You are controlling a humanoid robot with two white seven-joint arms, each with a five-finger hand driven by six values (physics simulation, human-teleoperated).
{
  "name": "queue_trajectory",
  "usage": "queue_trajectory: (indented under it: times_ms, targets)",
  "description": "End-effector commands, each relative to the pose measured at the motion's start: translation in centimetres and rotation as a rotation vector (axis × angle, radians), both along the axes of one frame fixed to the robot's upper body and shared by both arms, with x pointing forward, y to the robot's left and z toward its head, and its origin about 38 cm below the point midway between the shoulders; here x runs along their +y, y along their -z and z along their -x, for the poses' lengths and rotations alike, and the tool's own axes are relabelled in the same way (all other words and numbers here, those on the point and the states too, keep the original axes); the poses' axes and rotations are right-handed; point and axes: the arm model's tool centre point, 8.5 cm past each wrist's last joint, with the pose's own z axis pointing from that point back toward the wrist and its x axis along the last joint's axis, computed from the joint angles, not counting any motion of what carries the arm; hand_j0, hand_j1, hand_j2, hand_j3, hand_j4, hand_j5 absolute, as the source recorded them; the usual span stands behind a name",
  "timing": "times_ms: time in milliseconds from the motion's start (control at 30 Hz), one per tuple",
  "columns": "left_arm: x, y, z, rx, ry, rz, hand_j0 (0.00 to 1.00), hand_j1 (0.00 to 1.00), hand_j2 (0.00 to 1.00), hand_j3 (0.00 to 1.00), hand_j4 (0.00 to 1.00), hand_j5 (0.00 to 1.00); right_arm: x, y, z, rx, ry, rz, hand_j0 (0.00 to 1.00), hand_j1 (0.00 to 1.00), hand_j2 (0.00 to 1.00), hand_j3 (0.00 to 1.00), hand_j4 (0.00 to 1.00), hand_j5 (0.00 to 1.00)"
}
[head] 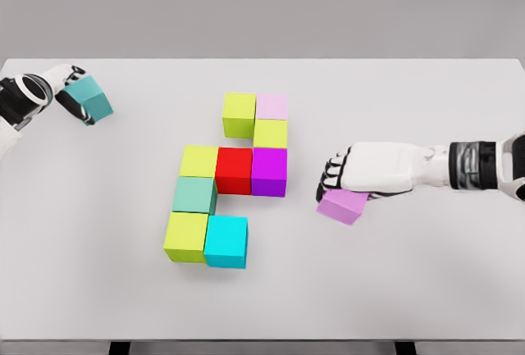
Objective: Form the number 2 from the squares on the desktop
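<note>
Several coloured cubes stand joined at mid-table: a lime cube (pixel 239 114) and a pale pink cube (pixel 272 106) on top, a lime cube (pixel 271 134) below them, then a row of lime (pixel 198 161), red (pixel 235 170) and purple (pixel 269 171). Beneath that sit a mint cube (pixel 194 194), a lime cube (pixel 187 236) and a cyan cube (pixel 226 241). My left hand (pixel 72 93) at the far left is shut on a teal cube (pixel 90 99), held above the table. To the right of the group, my right hand (pixel 344 179) is shut on a lilac cube (pixel 343 206).
The white table (pixel 443 281) spans the view, its far edge running near the top and its front edge near the bottom.
</note>
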Motion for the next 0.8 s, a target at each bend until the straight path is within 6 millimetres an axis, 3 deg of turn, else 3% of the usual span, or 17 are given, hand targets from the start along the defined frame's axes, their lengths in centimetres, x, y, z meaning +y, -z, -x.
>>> queue_trajectory:
  times_ms: [0, 100, 233, 300, 400, 533, 567, 767]
  targets:
    - [0.4, 0.2, -0.1, 0.003, -0.016, -0.009, 1.0, 1.0, 1.0, 1.0, 1.0, 1.0, 0.7, 0.4, 0.3, 0.015, -0.018, -0.007, 0.54, 0.54, 0.54, 0.54, 0.54, 0.54]
    - [0.3, 0.6, 0.0, 0.009, -0.017, -0.01, 1.0, 1.0, 1.0, 1.0, 1.0, 1.0, 0.9, -0.4, 0.0, -0.002, -0.023, -0.01, 0.54, 0.54, 0.54, 0.54, 0.54, 0.54]
    - [-0.1, 0.6, -0.1, 0.008, -0.007, -0.006, 0.99, 0.99, 0.99, 0.99, 0.99, 0.99, 2.5, 1.1, 0.7, 0.039, -0.089, 0.035, 0.52, 0.52, 0.52, 0.52, 0.52, 0.52]
    - [-0.5, 0.6, -0.1, 0.006, -0.001, 0.0, 0.86, 0.86, 0.86, 0.86, 0.86, 0.86, 3.5, 1.4, 0.9, 0.049, -0.121, 0.041, 0.51, 0.51, 0.51, 0.51, 0.51, 0.51]
    - [-0.5, 0.2, -0.3, -0.005, -0.005, 0.016, 0.66, 0.66, 0.66, 0.66, 0.66, 0.66, 3.9, 0.4, 0.4, 0.022, -0.127, 0.036, 0.51, 0.51, 0.51, 0.51, 0.51, 0.51]
    - [-0.7, 0.1, -0.4, -0.009, -0.005, 0.023, 0.46, 0.46, 0.46, 0.46, 0.46, 0.46, 4.2, 1.0, 0.7, 0.039, -0.143, 0.045, 0.51, 0.51, 0.51, 0.51, 0.51, 0.51]
    - [-0.7, 0.0, -0.4, -0.009, -0.004, 0.023, 0.42, 0.42, 0.42, 0.42, 0.42, 0.42, 5.1, 1.1, 0.9, 0.042, -0.164, 0.037, 0.51, 0.51, 0.51, 0.51, 0.51, 0.51]
    - [-1.1, -0.8, -0.5, -0.024, 0.011, 0.033, 0.42, 0.42, 0.42, 0.42, 0.42, 0.42, 7.8, 1.9, 1.6, 0.063, -0.239, 0.039, 0.51, 0.51, 0.51, 0.51, 0.51, 0.51]
